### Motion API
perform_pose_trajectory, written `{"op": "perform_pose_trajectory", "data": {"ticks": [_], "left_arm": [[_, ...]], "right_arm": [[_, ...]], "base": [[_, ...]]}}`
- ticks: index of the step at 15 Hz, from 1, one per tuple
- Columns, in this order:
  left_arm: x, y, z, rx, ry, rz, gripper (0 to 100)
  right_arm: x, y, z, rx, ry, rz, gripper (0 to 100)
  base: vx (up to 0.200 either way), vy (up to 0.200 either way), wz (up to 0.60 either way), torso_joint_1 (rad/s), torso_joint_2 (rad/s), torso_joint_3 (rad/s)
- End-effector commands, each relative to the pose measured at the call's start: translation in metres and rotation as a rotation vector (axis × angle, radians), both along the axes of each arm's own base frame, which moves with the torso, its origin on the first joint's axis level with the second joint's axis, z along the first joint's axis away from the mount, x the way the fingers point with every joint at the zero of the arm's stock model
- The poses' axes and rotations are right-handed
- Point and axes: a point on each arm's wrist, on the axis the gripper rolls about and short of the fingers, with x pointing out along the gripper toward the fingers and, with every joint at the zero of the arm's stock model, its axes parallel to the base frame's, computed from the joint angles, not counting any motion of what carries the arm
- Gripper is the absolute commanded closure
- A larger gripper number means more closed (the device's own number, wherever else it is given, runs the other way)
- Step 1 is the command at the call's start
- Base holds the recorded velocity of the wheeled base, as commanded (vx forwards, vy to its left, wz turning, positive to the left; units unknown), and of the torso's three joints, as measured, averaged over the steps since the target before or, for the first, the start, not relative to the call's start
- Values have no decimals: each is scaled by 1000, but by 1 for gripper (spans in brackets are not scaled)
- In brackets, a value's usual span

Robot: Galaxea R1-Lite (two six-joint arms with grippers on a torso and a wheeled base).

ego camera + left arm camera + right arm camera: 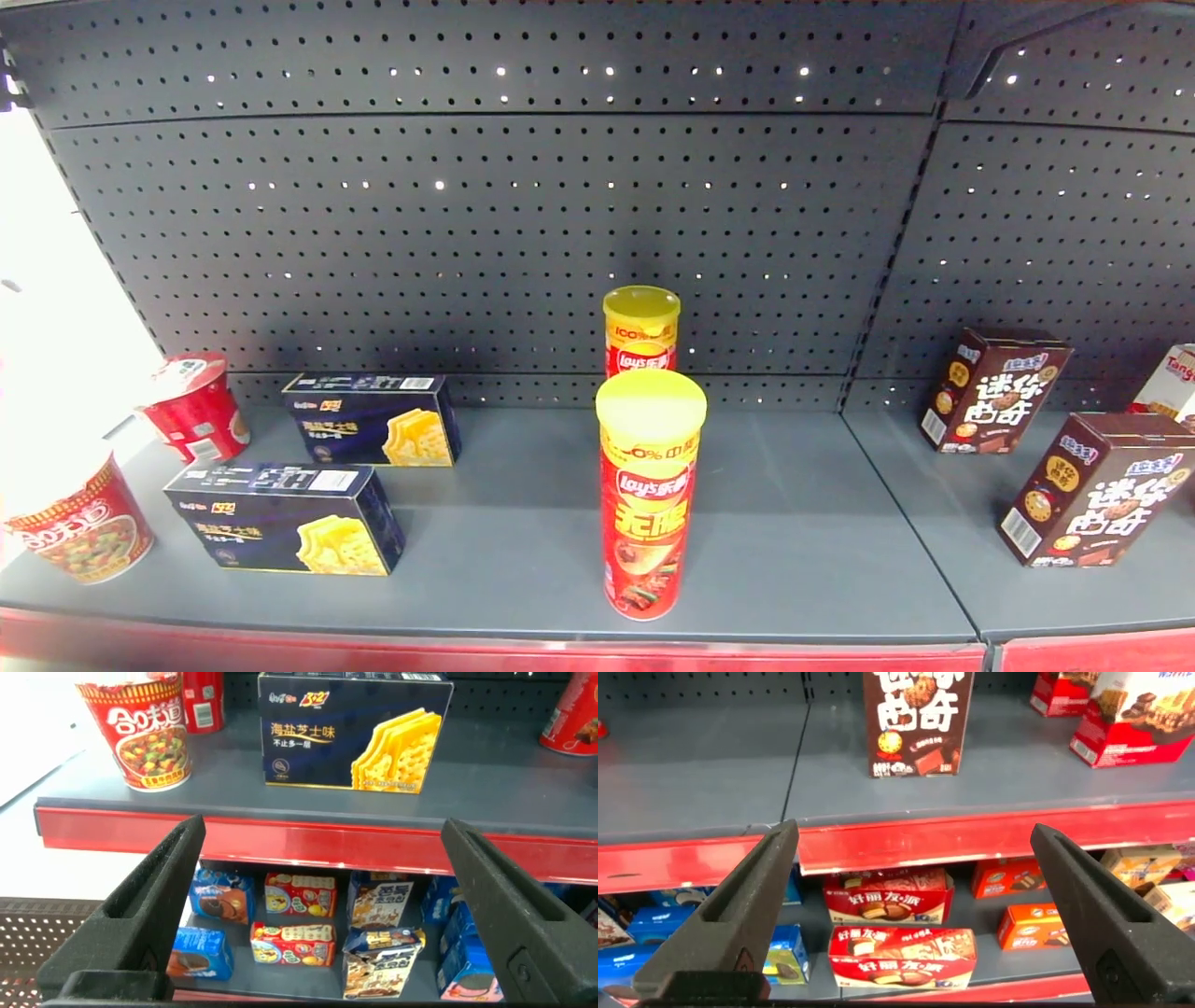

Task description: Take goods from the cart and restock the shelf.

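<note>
- Shelf (794,523) lies straight ahead of both arms, its long axis running across them.
- Left gripper (322,826): jaws spread wide and empty, facing the noodle cup (140,728) and cracker box (355,733).
- Chip cans (649,495) stand upright mid-shelf, one behind the other.
- Right gripper (915,829): jaws released and empty, facing a brown biscuit box (920,719).
- Neither arm carries stock, so a fetch from the cart likely comes first. The bare stretch right of the cans looks nearer the right arm.
</note>
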Motion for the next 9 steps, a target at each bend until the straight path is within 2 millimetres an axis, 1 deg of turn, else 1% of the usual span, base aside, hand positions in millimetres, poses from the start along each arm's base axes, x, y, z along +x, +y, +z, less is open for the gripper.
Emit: {"op": "perform_pose_trajectory", "data": {"ticks": [1,9], "left_arm": [[0,0,0,0,0,1,0],[0,0,0,0,0,1,0]], "right_arm": [[0,0,0,0,4,1,0],[0,0,0,0,3,1,0]], "base": [[0,0,0,0,0,0],[0,0,0,0,0,0]]}}
